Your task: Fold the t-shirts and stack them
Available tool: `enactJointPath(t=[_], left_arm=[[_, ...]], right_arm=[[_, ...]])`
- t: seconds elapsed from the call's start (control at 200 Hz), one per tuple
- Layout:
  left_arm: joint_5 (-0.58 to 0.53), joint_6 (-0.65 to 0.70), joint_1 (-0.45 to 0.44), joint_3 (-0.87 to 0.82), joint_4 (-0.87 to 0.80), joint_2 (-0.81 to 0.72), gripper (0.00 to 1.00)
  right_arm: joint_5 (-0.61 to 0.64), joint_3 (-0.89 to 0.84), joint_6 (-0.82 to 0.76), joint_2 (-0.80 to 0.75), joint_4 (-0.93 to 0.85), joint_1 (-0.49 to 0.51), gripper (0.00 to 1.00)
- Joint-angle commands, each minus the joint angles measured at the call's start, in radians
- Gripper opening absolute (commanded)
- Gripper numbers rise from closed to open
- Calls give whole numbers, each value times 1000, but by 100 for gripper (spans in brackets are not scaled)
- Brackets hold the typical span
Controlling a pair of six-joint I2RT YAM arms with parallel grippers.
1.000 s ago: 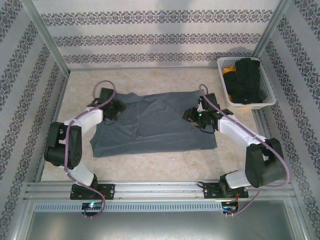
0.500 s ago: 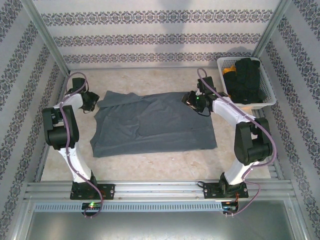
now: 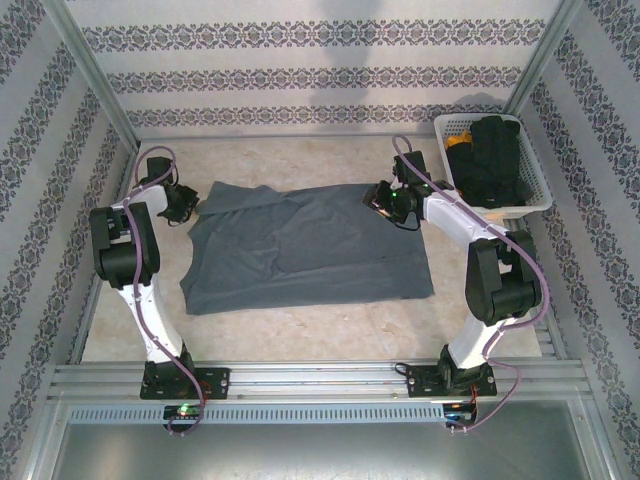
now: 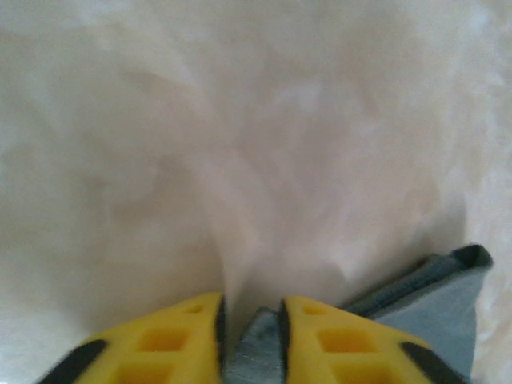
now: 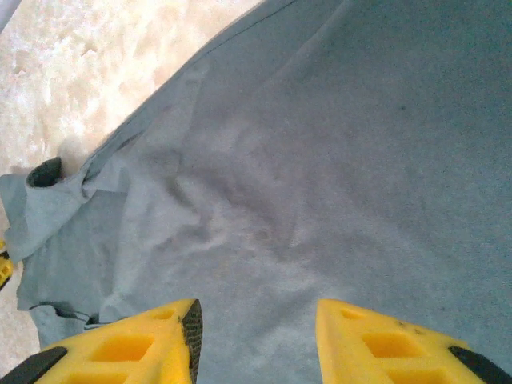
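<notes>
We count one t-shirt [image 3: 310, 245], slate grey, spread flat in the middle of the table [image 3: 300, 325]. One white basket [image 3: 497, 208] holding dark items [image 3: 490, 155] sits at the far right corner. Our left gripper [image 4: 250, 324] is closing on the shirt's far left corner, its arm folded upright. The right gripper [image 5: 256, 324] hovers over the shirt's far right corner with its fingers partly open.
</notes>
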Motion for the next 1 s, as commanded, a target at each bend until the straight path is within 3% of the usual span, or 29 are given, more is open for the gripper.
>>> enactJointPath(t=[0.0, 0.135, 0.275, 0.59, 0.819, 0.994], left_arm=[[16, 30, 3, -21, 62, -13, 16], [4, 43, 1, -12, 82, -47, 0], [17, 43, -6, 11, 119, -87, 0], [82, -17, -24, -28, 348, -199, 0], [149, -59, -31, -71, 449, -198, 0], [156, -63, -31, -81, 444, -193, 0]], right_arm=[[-1, 19, -23, 16, -13, -15, 43], [31, 49, -36, 36, -30, -27, 43], [128, 134, -31, 84, -90, -40, 43], [500, 437, 56, 315, -293, -49, 44], [521, 597, 50, 473, -274, -109, 43], [414, 683, -51, 550, -173, -140, 36]])
